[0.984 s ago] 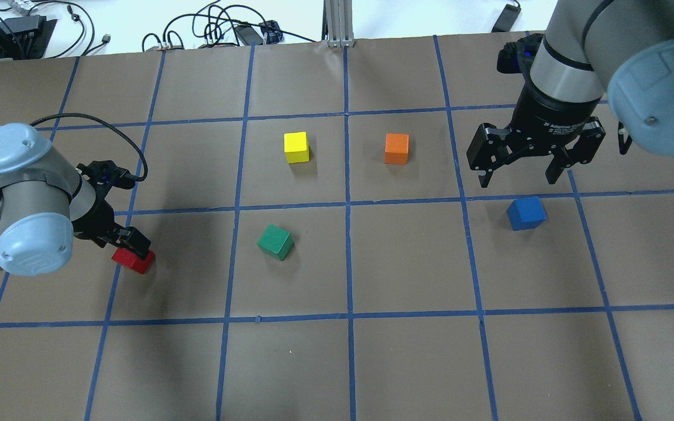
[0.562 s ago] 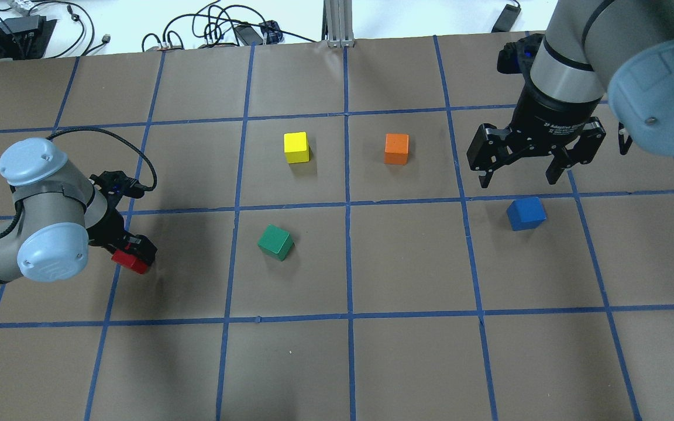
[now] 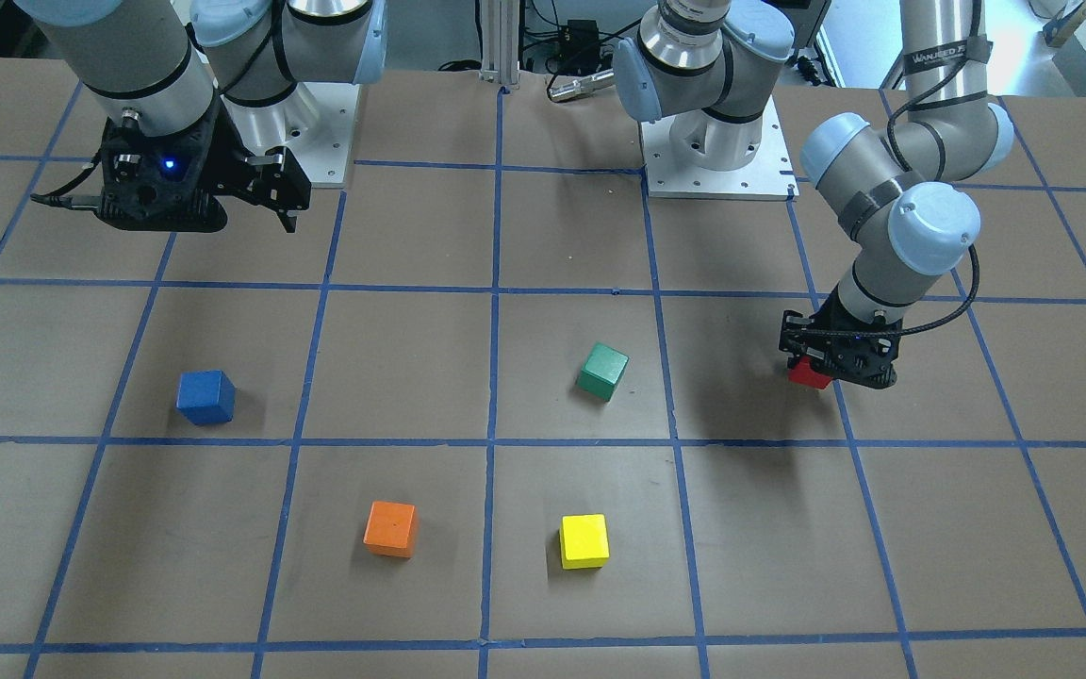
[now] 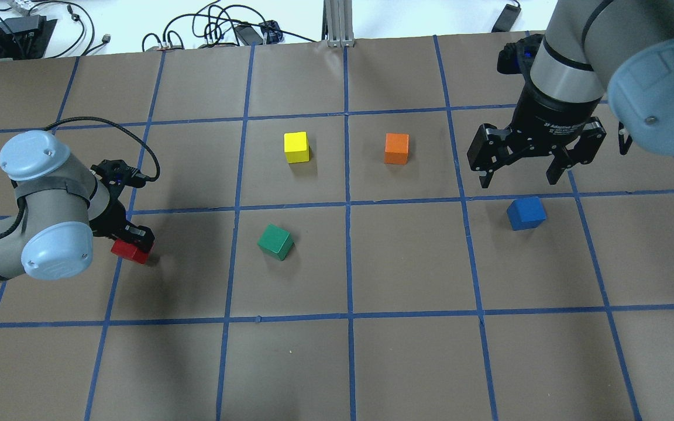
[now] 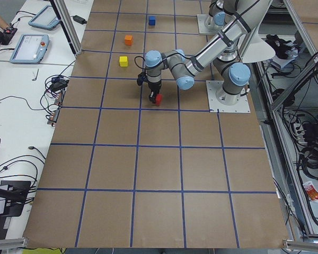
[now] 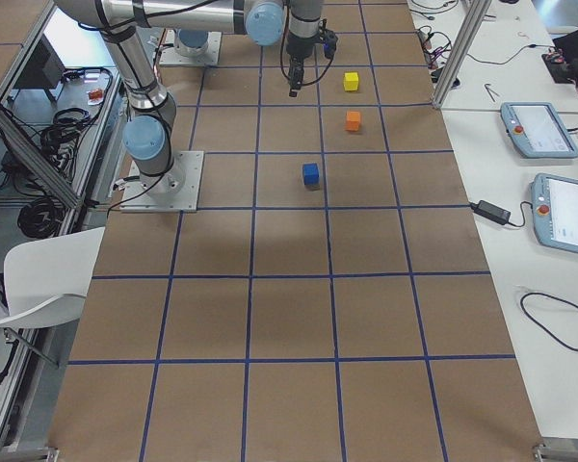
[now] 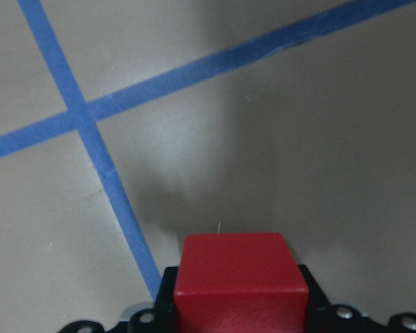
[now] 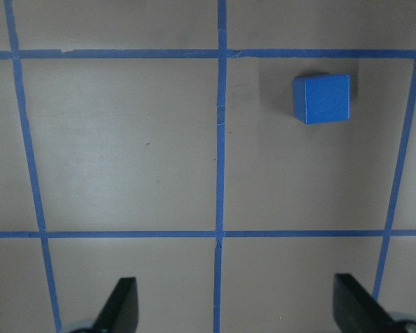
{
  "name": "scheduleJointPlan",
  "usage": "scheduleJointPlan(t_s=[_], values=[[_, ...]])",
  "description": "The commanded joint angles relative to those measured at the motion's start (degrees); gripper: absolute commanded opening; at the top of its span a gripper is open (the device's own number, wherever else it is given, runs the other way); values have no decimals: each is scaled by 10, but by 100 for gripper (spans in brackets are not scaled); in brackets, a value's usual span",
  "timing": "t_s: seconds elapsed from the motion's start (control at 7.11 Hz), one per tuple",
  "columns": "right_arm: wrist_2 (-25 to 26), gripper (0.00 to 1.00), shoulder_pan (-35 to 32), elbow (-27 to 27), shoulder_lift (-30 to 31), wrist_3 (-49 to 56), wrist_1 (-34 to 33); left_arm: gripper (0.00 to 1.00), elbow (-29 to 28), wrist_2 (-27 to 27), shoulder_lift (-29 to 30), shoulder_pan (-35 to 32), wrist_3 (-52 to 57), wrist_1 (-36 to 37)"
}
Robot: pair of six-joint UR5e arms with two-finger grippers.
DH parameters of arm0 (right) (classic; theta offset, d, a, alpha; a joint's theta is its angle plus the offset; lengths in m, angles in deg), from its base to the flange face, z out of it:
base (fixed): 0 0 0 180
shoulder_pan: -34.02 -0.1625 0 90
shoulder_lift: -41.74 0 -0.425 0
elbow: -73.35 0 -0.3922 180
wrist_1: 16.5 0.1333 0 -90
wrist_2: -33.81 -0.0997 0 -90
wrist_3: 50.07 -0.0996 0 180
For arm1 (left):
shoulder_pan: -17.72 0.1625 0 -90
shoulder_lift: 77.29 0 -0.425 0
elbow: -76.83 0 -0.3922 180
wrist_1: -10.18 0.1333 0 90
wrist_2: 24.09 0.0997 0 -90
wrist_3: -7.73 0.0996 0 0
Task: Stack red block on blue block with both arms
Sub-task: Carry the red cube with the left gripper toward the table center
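My left gripper (image 4: 133, 241) is shut on the red block (image 4: 127, 251) at the table's left and holds it just above the brown paper. The block fills the bottom of the left wrist view (image 7: 240, 279), and it also shows in the front-facing view (image 3: 807, 374). The blue block (image 4: 526, 213) sits on the table at the right, and also shows in the front-facing view (image 3: 205, 397). My right gripper (image 4: 517, 179) is open and empty, hovering high just beyond the blue block. In the right wrist view the blue block (image 8: 322, 98) lies ahead of the spread fingertips (image 8: 122, 304).
A green cube (image 4: 275, 242) lies between the two blocks, nearer the red one. A yellow cube (image 4: 296, 147) and an orange cube (image 4: 396, 148) sit further back at the middle. Blue tape lines grid the brown table cover (image 4: 348, 362).
My left arm has come down a little, and now holds the red block slightly up and away from where it sat. The right arm and the blue block have not moved.
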State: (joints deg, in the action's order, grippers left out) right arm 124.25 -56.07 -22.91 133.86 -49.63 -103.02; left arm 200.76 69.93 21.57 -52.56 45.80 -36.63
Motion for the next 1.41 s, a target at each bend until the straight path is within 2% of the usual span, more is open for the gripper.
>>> scheduleJointPlan(t_s=[0.0, 0.28, 0.56, 0.7, 0.84, 1.27], values=[[1, 100, 0, -11, 1, 1, -1, 0, -39, -9, -41, -59, -81, -58], [-1, 100, 0, -19, 7, 1, -2, 0, -100, -6, -34, -181, -254, -117], [-1, 100, 0, -19, 7, 1, -3, 0, -154, -23, 0, -253, -402, -130], [-1, 100, 0, -19, 7, 1, -3, 0, -173, -57, 18, -305, -463, -128], [0, 100, 0, -18, 6, 0, -3, 0, -201, -59, 45, -354, -522, -127], [-2, 100, 1, -19, 5, -2, -2, 0, -216, -60, 116, -429, -619, -109]])
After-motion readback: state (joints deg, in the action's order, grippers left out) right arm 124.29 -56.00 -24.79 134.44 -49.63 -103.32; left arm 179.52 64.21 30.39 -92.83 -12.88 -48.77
